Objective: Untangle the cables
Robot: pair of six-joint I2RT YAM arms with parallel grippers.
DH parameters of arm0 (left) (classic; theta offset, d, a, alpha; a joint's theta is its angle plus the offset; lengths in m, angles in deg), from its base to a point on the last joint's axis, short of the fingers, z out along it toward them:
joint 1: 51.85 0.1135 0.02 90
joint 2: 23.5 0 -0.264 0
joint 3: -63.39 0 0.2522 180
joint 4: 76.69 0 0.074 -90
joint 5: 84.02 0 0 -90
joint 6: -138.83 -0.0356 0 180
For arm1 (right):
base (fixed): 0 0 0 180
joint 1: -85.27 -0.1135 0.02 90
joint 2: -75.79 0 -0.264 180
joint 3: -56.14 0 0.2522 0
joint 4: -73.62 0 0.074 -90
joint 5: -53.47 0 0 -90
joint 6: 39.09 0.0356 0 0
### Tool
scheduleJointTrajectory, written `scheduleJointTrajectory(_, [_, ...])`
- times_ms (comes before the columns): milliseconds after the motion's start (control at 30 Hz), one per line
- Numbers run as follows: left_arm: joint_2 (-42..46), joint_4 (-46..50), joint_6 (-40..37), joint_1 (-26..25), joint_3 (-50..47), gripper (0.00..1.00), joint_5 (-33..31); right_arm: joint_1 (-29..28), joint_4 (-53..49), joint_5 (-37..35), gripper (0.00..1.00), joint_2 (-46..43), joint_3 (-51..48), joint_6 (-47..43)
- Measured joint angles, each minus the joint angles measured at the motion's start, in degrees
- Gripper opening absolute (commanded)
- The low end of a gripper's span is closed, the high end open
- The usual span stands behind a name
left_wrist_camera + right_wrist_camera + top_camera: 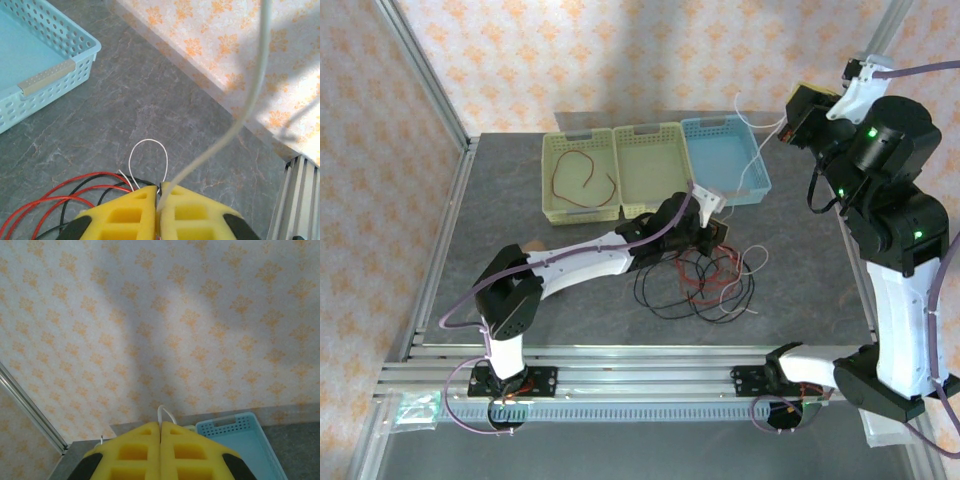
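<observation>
A tangle of black and red cables (pixel 698 282) lies on the grey table in front of the baskets. My left gripper (pixel 716 232) sits at the tangle's far edge; in the left wrist view its yellow fingers (pixel 125 210) are shut on the whitish-grey cable (pixel 248 97), which rises in a slack curve up and to the right. Red strands (pixel 55 195) and a small white loop (pixel 148 150) lie just ahead of the left gripper (pixel 161 189). My right gripper (pixel 788 125) is raised above the blue basket, and the right gripper (pixel 160 424) is shut on the same white cable (pixel 165 414). Another red cable (pixel 582 180) lies in the yellow basket.
Three baskets stand in a row at the back: yellow (pixel 552 165), pale green (pixel 648 135) and blue (pixel 760 178). The blue basket (pixel 47 77) is beyond my left gripper. An aluminium frame rail (pixel 295 200) runs along the table's right side. Patterned walls enclose the table.
</observation>
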Motion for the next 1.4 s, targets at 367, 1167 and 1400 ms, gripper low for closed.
scheduleJointTrajectory(367, [3.1, 0.9, 1.4, 4.2, -0.1, 0.0, -2.4, 0.0, 0.0, -1.7, 0.0, -2.3, -5.7, 0.2])
scheduleJointTrajectory(1167, [10.1, 11.7, 6.3, 23.8, 5.7, 0.0, -4.3, 0.0, 12.9, 0.4, 0.0, 10.5, -27.8, 1.8])
scheduleJointTrajectory(1400, [0.9, 14.2, 8.4, 27.3, 12.0, 0.0, -2.1, 0.0, 16.8, 1.9, 0.0, 22.9, -26.1, 3.0])
